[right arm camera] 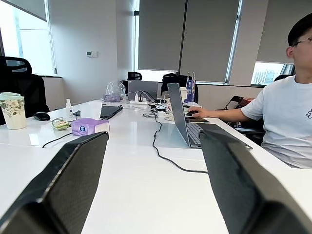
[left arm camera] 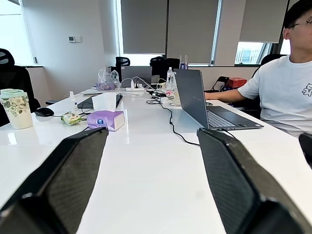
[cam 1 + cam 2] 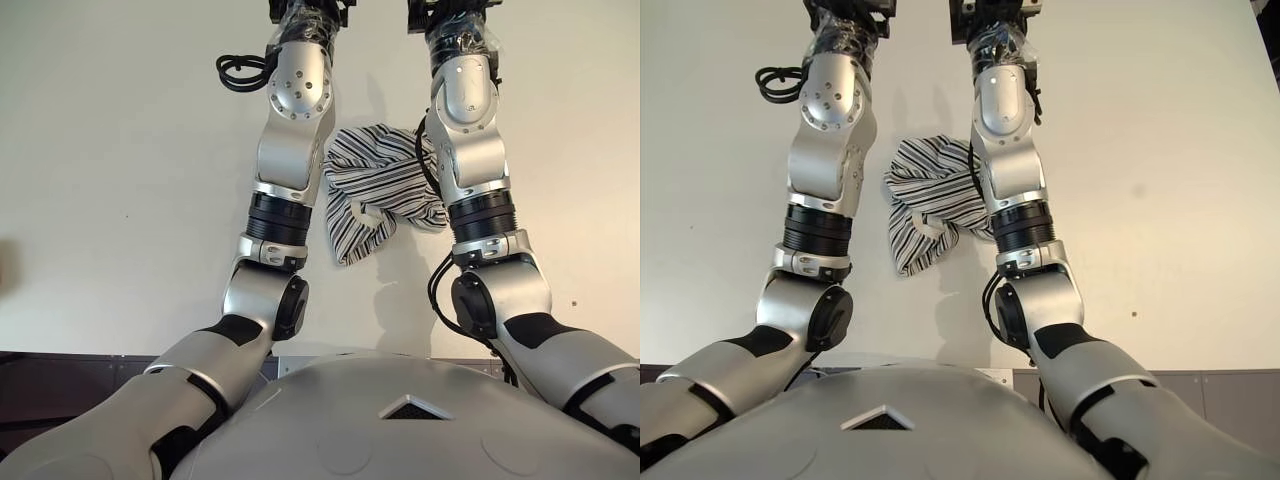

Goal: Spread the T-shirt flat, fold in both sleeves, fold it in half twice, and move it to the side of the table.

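Black, woven-looking fingers (image 2: 63,180) of the left end effector (image 2: 153,134) stand wide apart. We see nothing between them, so it is released and grasps nothing. The right end effector (image 1: 155,135) is the same: its fingers are spread wide and hold nothing. The T-shirt (image 3: 380,190), white with dark stripes, lies crumpled on the white surface (image 3: 120,150) between the two forearms, just beside the left one and partly hidden under the right one. Far beyond the fingers we see an open laptop (image 2: 195,97) and a purple tissue box (image 2: 105,119).

Left gripper (image 2: 152,132) gapes wide — laptop (image 2: 195,97) (open) beyond.
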